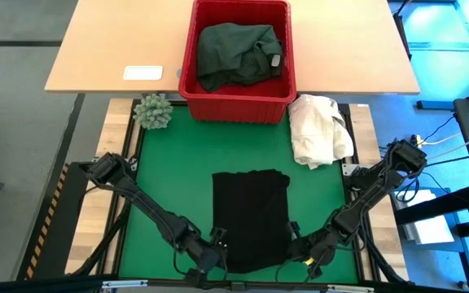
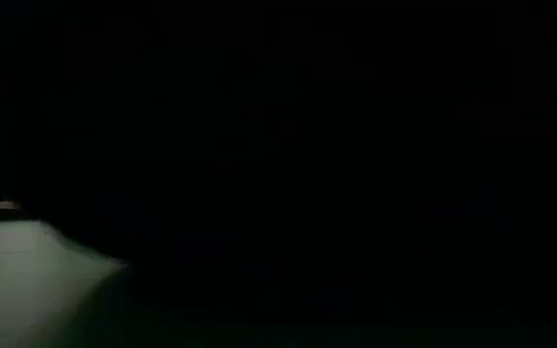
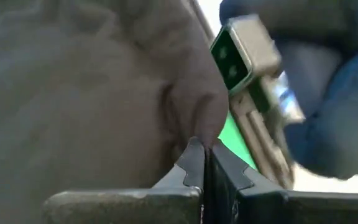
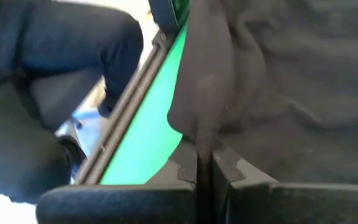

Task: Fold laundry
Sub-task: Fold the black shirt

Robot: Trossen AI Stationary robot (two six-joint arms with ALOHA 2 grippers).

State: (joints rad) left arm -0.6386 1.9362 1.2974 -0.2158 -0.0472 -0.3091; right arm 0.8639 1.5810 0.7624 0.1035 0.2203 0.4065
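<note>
two claws, left claw (image 1: 218,251) and right claw (image 1: 297,248), each pinching one black garment (image 1: 251,216).

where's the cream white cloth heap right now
In the high view the cream-white cloth heap lies at the green mat's far right corner, just right of the red basket.

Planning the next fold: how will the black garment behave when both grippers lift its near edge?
Likely floppy: the black garment puckers where the left gripper and right gripper pinch it. It will probably drape and sag between them, and looks light.
</note>
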